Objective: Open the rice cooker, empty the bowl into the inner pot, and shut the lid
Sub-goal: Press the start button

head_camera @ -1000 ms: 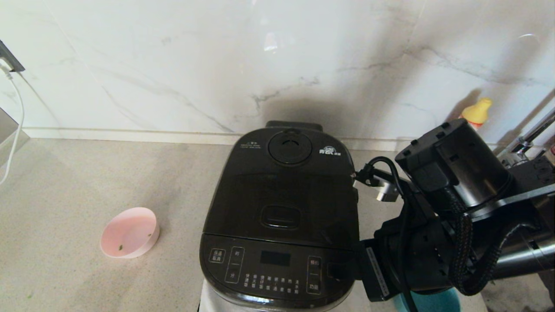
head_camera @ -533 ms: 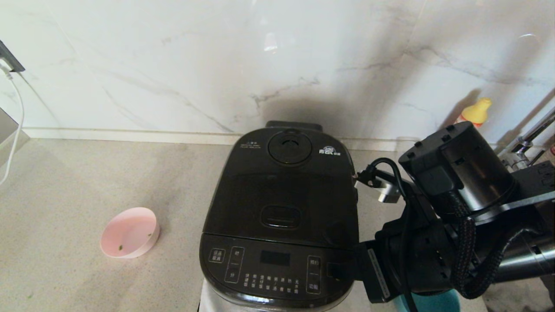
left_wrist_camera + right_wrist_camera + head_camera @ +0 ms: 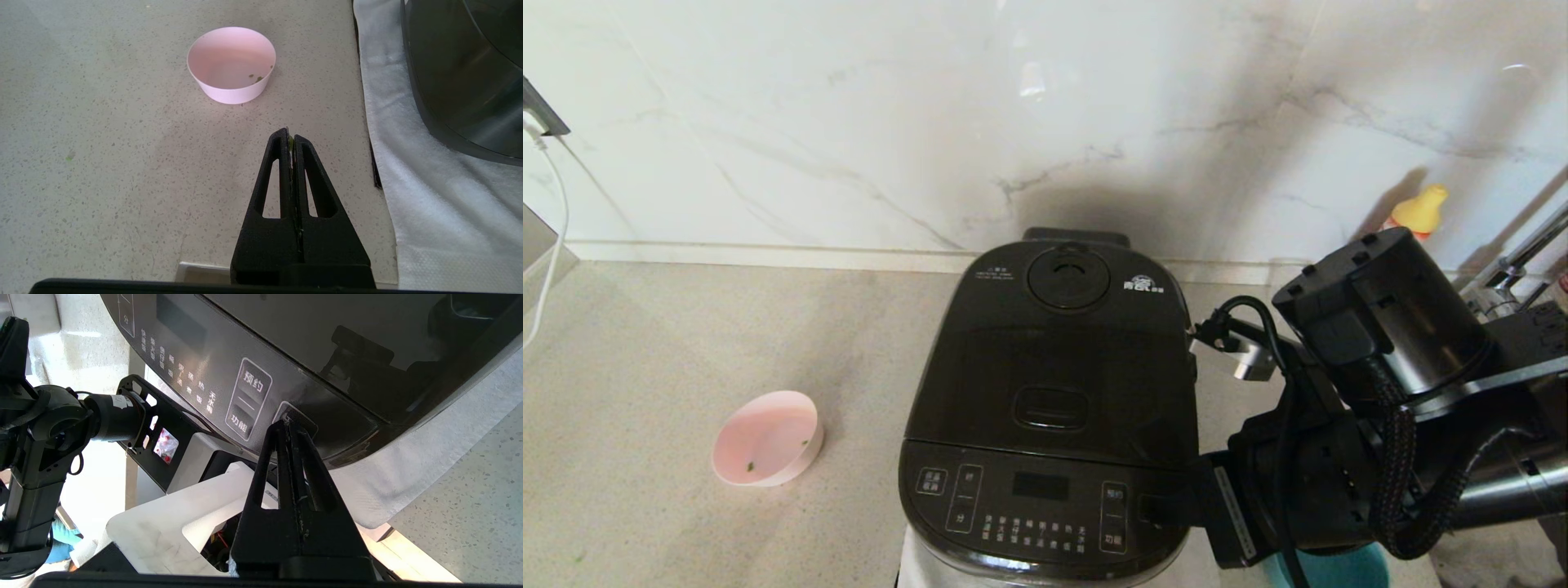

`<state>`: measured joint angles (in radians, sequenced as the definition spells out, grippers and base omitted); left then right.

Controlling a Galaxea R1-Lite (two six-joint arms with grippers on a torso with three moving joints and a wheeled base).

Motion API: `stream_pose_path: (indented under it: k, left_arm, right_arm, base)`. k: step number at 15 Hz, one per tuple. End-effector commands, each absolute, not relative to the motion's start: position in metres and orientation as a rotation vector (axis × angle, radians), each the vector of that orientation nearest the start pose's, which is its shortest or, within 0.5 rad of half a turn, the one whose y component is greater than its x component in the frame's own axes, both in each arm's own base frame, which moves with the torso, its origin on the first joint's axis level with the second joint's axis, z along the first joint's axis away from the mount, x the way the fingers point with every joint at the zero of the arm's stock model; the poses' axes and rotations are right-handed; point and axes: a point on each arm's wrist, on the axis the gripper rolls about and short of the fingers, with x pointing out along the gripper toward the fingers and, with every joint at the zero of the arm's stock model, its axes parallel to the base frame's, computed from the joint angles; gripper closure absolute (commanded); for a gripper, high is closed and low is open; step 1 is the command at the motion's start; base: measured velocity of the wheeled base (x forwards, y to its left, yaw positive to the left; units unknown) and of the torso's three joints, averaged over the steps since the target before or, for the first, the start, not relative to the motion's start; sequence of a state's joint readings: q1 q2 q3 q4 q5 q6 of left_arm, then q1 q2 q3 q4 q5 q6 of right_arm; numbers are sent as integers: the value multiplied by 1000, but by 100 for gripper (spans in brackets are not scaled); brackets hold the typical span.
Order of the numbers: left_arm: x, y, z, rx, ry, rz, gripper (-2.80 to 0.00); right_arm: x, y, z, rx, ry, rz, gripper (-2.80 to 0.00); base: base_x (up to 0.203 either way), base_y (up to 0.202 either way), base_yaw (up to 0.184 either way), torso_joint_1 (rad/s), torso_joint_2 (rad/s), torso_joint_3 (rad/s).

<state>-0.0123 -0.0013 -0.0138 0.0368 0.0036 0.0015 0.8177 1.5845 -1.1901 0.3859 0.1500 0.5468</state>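
Observation:
The black rice cooker [image 3: 1049, 408] stands in the middle of the counter with its lid [image 3: 1054, 351] closed, so the inner pot is hidden. A pink bowl [image 3: 766, 438] sits to its left, holding only a few green bits; it also shows in the left wrist view [image 3: 231, 64]. My right gripper [image 3: 288, 424] is shut, with its tips at a button on the right end of the control panel [image 3: 1029, 506]. My left gripper [image 3: 289, 134] is shut, low over bare counter short of the pink bowl, with a green speck between its tips.
A white towel [image 3: 408, 196] lies under the cooker. A teal bowl [image 3: 1339, 567] sits under my right arm at the front edge. A yellow-capped bottle [image 3: 1419, 208] and a tap [image 3: 1523, 253] stand at the back right. A white cable [image 3: 551, 212] hangs at the far left.
My right arm has shifted very slightly at the control panel. The cooker, its lid and the pink bowl have not moved.

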Motion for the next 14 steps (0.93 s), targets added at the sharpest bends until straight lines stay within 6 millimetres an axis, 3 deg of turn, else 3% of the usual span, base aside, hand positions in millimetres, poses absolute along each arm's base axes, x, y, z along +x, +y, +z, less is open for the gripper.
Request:
stream_pose_path:
  k: [1, 14]
  left_arm:
    - [-24, 0, 76, 2, 23, -9, 0]
    - [-24, 0, 76, 2, 22, -8, 0]
  right_arm:
    - [183, 200, 232, 221, 977, 678, 0]
    - [188, 203, 220, 210, 1011, 659, 0]
  base:
    - [0, 0, 0, 0, 0, 0]
    - [0, 0, 0, 0, 0, 0]
